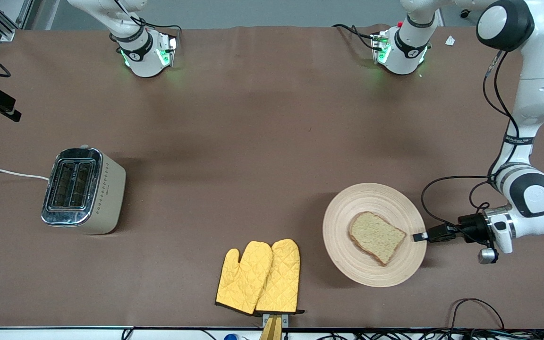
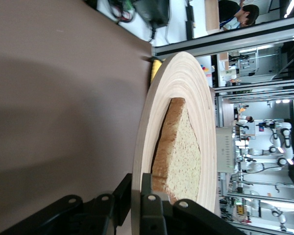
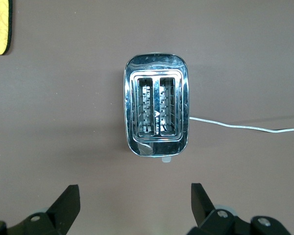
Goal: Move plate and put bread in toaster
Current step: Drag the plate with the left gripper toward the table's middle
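The light-wood plate [image 1: 361, 203] is held up in the air near the left arm's end of the table, close to the front camera. The bread [image 1: 376, 236] slice lies flat on it. My left gripper [image 1: 420, 236] is shut on the plate's rim, one finger above it and one below, as the left wrist view [image 2: 136, 183] shows, with the bread [image 2: 183, 156] just past the fingers on the plate [image 2: 147, 122]. The toaster [image 1: 83, 189] stands toward the right arm's end, slots empty. My right gripper [image 3: 133, 188] hangs open and empty high over the table beside the toaster [image 3: 157, 112].
A pair of yellow oven mitts [image 1: 260, 276] lies near the front edge between the toaster and the plate, and also shows in the right wrist view [image 3: 0, 24]. The toaster's white cord [image 1: 7, 173] runs off toward the table's end. Brown tabletop lies between the toaster and the plate.
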